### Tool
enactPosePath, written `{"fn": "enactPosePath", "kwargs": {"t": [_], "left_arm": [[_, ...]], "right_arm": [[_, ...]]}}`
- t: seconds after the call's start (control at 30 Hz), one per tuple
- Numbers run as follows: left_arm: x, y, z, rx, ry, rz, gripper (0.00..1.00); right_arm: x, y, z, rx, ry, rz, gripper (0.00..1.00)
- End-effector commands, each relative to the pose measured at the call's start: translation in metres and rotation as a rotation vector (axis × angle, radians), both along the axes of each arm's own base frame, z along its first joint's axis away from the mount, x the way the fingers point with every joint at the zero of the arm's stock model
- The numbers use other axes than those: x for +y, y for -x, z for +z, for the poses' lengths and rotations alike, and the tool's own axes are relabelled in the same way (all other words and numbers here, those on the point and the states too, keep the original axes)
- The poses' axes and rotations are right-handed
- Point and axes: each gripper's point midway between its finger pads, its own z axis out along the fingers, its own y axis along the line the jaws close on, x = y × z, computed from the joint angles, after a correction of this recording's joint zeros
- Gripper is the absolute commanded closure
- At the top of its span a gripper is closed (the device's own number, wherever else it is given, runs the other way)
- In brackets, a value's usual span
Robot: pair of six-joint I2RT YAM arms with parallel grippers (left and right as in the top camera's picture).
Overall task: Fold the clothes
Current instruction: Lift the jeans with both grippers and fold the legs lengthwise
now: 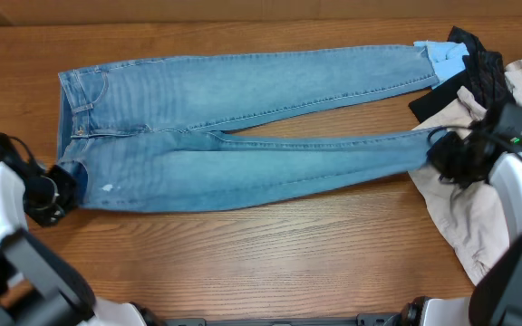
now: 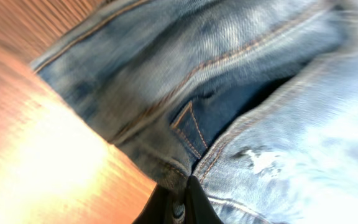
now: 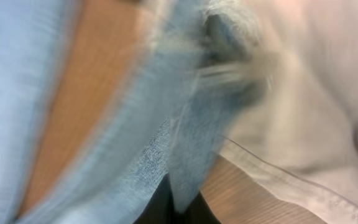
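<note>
Wooden table [image 1: 270,263], the jeans [image 1: 243,91] spread flat across it — waist at your left, both legs running right.
Your left gripper [image 1: 62,186] is pinched on the near waist corner; your right gripper [image 1: 438,152] looks clamped on the near leg's hem, though that wrist view is blurred; the hem is already lifted above the beige garment [image 1: 465,213]; now carry both ends together, level and taut, over the far leg — aim to land edge on edge.
</note>
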Motion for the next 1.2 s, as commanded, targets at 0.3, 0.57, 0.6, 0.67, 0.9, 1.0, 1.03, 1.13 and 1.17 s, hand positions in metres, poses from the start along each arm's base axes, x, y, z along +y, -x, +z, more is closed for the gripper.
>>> {"fn": "enactPosePath", "kwargs": {"t": [0.3,0.57,0.6,0.67,0.9,1.0,1.03,1.13,1.17], "left_arm": [[-0.014,0.031,0.154,-0.350,-0.274,0.002,0.96],[-0.026,0.073,0.186,-0.378,-0.395,0.053,0.96],[-0.029,0.074,0.188,-0.389,-0.394,0.050,0.96],[-0.031,0.075,0.189,-0.395,-0.391,0.054,0.96],[-0.024,0.068,0.170,-0.333,-0.350,0.052,0.96],[-0.016,0.058,0.151,-0.291,-0.321,0.051,0.96],[-0.013,0.055,0.146,-0.281,-0.314,0.051,0.96],[-0.004,0.039,0.130,-0.264,-0.281,0.046,0.96],[-0.001,0.033,0.125,-0.267,-0.268,0.042,0.96]], "right_arm": [[-0.048,0.032,0.168,-0.183,0.160,-0.158,0.96],[-0.053,0.069,0.190,-0.208,0.203,-0.189,0.96],[-0.051,0.069,0.192,-0.214,0.206,-0.182,0.96],[-0.047,0.065,0.193,-0.223,0.211,-0.160,0.96],[-0.038,0.018,0.184,-0.269,0.231,-0.047,0.96],[-0.035,-0.009,0.172,-0.280,0.229,-0.010,0.96],[-0.034,-0.019,0.168,-0.285,0.229,0.002,0.96],[-0.030,-0.047,0.152,-0.293,0.228,0.036,0.96],[-0.029,-0.054,0.146,-0.291,0.229,0.044,0.96]]}}
